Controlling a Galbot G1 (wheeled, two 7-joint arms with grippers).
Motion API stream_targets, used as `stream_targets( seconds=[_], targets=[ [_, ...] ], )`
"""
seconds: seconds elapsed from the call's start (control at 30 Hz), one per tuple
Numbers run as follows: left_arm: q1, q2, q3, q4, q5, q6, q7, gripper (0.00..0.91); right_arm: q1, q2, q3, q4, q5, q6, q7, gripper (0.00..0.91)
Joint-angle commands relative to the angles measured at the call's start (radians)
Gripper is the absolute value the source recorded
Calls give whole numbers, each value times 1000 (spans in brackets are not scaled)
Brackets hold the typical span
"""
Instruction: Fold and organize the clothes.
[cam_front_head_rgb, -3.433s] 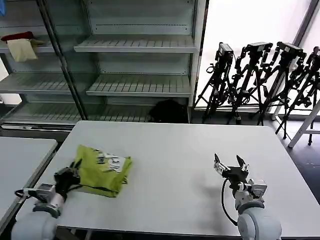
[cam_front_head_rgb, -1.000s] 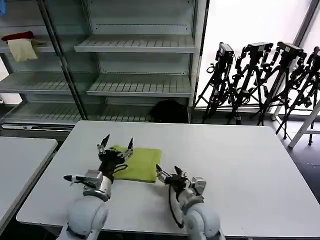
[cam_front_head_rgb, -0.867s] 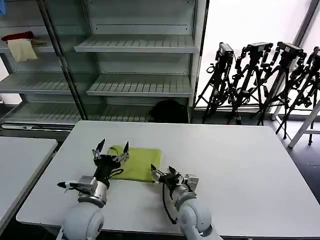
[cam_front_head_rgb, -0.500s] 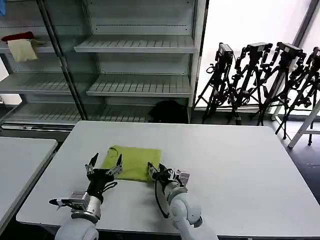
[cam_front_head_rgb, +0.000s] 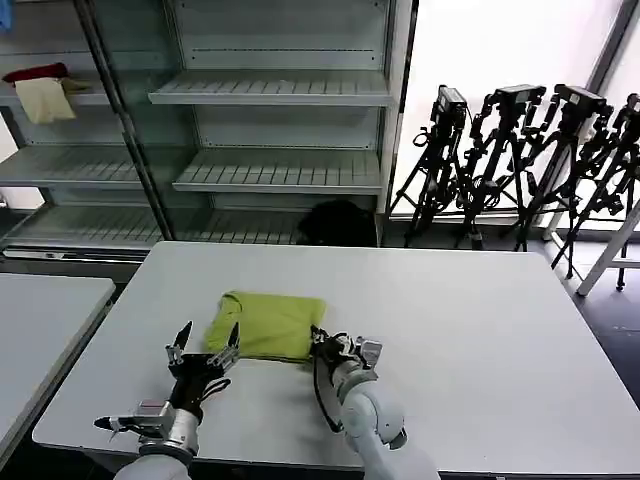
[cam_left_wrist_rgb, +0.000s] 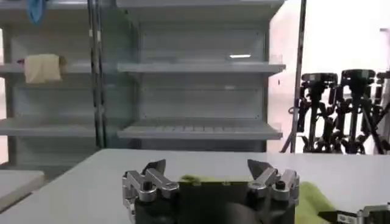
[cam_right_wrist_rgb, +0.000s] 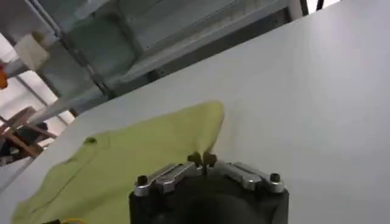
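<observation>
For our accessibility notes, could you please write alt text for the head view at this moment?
A folded lime yellow-green T-shirt lies on a white table, with the right gripper shut at its near right corner. The left gripper hovers open just short of the shirt's near left edge. Metal shelves and camera tripods stand behind the table.

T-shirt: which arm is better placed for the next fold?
Probably the right. Its gripper is shut at the T-shirt's near right corner, while the left gripper hangs open just short of the near edge.
</observation>
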Motion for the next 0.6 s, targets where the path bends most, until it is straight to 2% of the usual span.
stream_targets(
  seconds=[0.03, 0.1, 0.3, 0.6],
  targets=[
    [16, 0, -7, 4, -5, -9, 0, 907, -1, -47, 66, 119, 1, 1, -19, 0],
    [10, -1, -4, 7, -4, -7, 2, 907, -15, -96, 86, 150, -20, 1, -45, 0],
    [-5, -7, 9, 18, 2, -5, 8, 907, -45, -187, 126, 183, -22, 2, -66, 0],
    [-16, -9, 12, 33, 4, -3, 13, 907, -72, -236, 159, 171, -49, 4, -92, 0]
  ],
)
